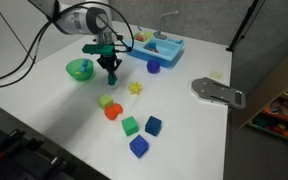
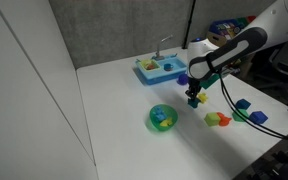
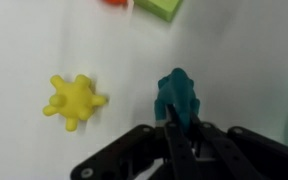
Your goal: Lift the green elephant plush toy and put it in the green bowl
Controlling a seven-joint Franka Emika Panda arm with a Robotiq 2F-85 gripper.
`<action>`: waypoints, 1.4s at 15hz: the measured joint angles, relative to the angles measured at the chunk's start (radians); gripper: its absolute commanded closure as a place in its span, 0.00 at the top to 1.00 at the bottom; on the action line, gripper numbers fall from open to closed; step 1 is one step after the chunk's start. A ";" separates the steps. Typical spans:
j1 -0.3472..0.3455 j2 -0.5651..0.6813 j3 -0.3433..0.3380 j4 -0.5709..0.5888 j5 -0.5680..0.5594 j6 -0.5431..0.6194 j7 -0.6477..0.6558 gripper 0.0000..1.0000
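The green elephant plush toy is a small teal figure sitting between my gripper's fingers, which are shut on it. In both exterior views the gripper points straight down, low over the white table, with the toy at its tips. The green bowl stands on the table a short way beside the gripper, with small coloured things inside it. Whether the toy touches the table is unclear.
A yellow spiky toy lies close by the gripper. A blue tray stands at the back. A yellow-green block, a green cube and blue cubes lie nearer the front. A grey metal part lies near the table edge.
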 measured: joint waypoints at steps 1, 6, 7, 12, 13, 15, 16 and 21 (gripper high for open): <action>0.013 -0.010 -0.001 0.000 -0.006 -0.004 0.015 0.05; 0.071 -0.070 0.000 0.000 -0.021 -0.038 0.062 0.05; 0.080 -0.081 0.001 0.000 -0.022 -0.044 0.066 0.05; 0.089 -0.114 0.003 0.000 -0.023 -0.098 0.069 0.12; 0.087 -0.115 0.003 0.000 -0.023 -0.102 0.069 0.12; 0.084 -0.115 0.003 -0.002 -0.023 -0.103 0.069 0.12; 0.083 -0.115 0.003 -0.002 -0.023 -0.103 0.069 0.04; 0.089 -0.113 0.009 0.000 -0.025 -0.103 0.069 0.05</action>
